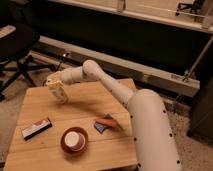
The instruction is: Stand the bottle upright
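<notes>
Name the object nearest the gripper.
The small pale plastic bottle, at the gripper over the table's far-left corner; the flat black-white-red box and white cup sit nearer the front.
</notes>
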### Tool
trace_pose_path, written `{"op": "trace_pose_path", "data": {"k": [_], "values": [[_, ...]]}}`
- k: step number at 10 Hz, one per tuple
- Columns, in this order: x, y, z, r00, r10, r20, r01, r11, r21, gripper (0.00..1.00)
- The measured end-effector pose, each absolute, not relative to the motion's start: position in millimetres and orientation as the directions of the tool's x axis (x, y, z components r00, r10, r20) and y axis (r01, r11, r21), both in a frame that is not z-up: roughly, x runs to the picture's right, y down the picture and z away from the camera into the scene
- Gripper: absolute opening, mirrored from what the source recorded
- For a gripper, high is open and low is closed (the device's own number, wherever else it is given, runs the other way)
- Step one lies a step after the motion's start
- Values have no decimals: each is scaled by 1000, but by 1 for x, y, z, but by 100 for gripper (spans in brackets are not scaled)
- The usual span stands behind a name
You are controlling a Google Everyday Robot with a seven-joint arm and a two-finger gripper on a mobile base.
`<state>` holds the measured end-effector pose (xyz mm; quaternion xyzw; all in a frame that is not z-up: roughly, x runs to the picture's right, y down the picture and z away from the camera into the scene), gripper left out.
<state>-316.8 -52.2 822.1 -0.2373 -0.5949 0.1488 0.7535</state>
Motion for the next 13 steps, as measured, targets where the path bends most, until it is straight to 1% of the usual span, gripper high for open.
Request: {"op": "trace_pose_path", "data": {"k": [2,3,4,5,10,13], "values": [[-315,-51,827,241,516,822,52,839,-541,56],[-313,-49,831,248,514,821,49,840,-540,68],[-309,-47,834,258,512,820,47,841,-540,75],[-306,-47,836,267,507,820,42,844,-535,80],[-296,-44,836,287,501,816,28,848,-530,80],[-295,-39,834,318,469,824,63,857,-512,80]]}}
